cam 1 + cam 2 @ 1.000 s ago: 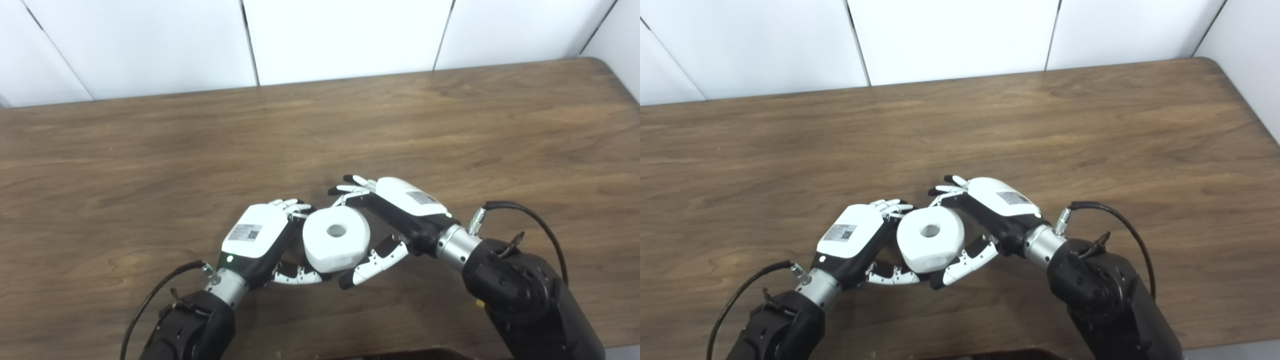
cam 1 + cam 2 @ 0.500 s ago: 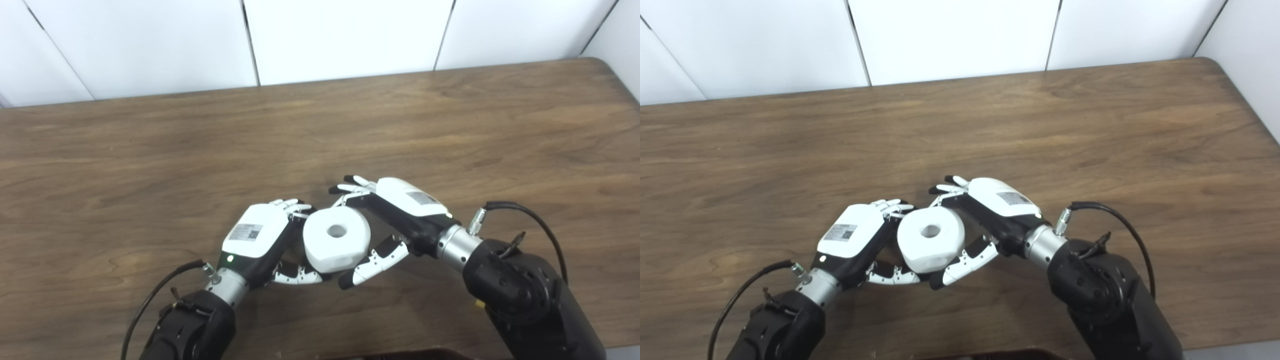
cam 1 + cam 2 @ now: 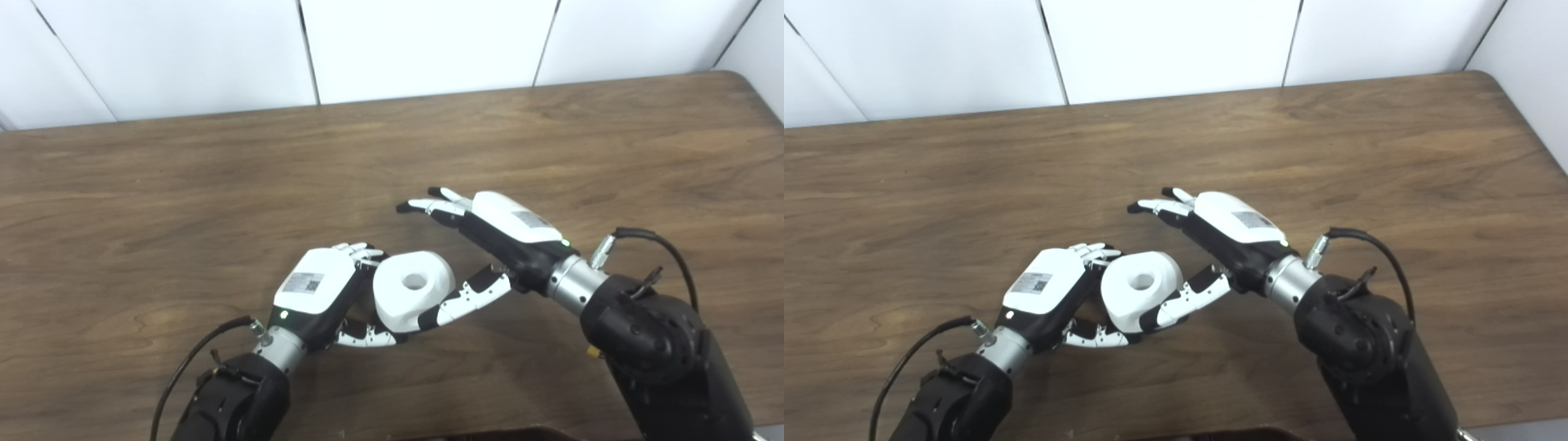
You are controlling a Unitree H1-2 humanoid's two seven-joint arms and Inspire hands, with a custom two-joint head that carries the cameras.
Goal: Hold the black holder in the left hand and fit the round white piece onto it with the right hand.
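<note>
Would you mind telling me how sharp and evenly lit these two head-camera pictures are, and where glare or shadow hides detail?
Left eye view: soft overall, evenly lit; the round white piece is nearly blown out, its surface detail lost. Right eye view: the same softness; a pale sheen lies on the brown wooden table toward the far side, and the shadow under the left hand and right hand hides what lies beneath.

Left hand [image 3: 315, 283]: small label with a QR code on its white back, print too small to read. Right hand [image 3: 511, 223]: similar grey label, also illegible. No other text legible
</note>
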